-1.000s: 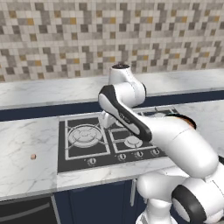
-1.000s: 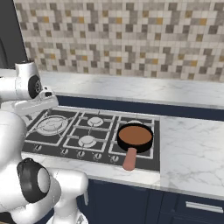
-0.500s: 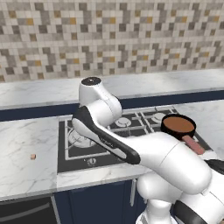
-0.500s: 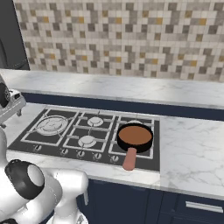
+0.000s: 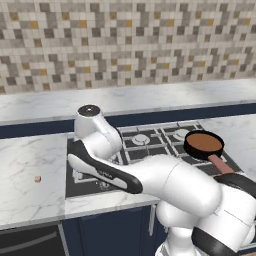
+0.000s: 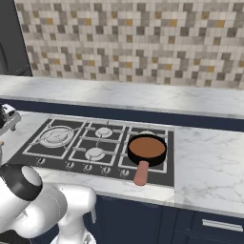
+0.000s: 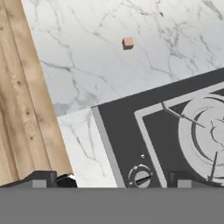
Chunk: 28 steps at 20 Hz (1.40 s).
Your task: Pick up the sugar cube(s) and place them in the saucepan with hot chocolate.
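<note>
Sugar cube (image 7: 127,43) on the marble counter (image 7: 87,65) looks light and crumbly, so I would pinch opposite flat faces gently; gripper (image 7: 118,180) state I cannot tell.

I am looking at a home kitchen: a gas stove (image 6: 100,145) with burners and knobs is set in a white marble counter (image 6: 209,162), a mosaic tile wall (image 6: 143,43) behind, dark blue cabinets (image 6: 143,221) below.

Counter (image 7: 87,65): glossy white veined marble. Hob (image 7: 170,127): smooth dark matt plate. Floor (image 7: 22,109): wood planks, visible grain.
</note>
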Tool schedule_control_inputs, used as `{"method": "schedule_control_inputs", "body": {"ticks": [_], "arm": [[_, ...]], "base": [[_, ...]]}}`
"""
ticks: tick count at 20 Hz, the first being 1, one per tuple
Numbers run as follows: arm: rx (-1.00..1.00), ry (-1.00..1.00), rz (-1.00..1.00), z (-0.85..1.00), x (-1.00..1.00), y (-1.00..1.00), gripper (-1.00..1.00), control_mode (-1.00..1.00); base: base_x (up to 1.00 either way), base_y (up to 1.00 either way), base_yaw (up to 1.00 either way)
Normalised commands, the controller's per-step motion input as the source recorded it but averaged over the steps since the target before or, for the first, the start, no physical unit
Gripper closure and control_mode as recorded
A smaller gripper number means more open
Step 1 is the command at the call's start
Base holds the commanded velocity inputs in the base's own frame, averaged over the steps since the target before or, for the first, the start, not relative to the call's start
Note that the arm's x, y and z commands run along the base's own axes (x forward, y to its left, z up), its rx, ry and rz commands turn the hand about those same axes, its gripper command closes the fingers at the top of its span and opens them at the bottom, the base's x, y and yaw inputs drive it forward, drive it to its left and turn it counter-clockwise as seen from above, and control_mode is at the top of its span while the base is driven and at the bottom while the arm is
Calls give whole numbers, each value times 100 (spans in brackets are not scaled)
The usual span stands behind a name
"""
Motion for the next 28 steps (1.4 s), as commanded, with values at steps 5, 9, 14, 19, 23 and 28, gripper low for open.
{"method": "schedule_control_inputs", "body": {"ticks": [5,9,14,19,23,28], "arm": [[1,7,-19,-13,7,57,-100,-100],[4,34,-4,2,27,41,-100,-100],[3,34,-1,-2,21,26,-100,-100],[0,5,0,-11,6,42,-100,-100],[-5,6,-1,-21,13,42,-100,-100],[-9,1,-1,-32,26,13,-100,-100]], "base": [[0,0,0],[0,0,0],[0,0,0],[0,0,0],[0,0,0],[0,0,0]]}}
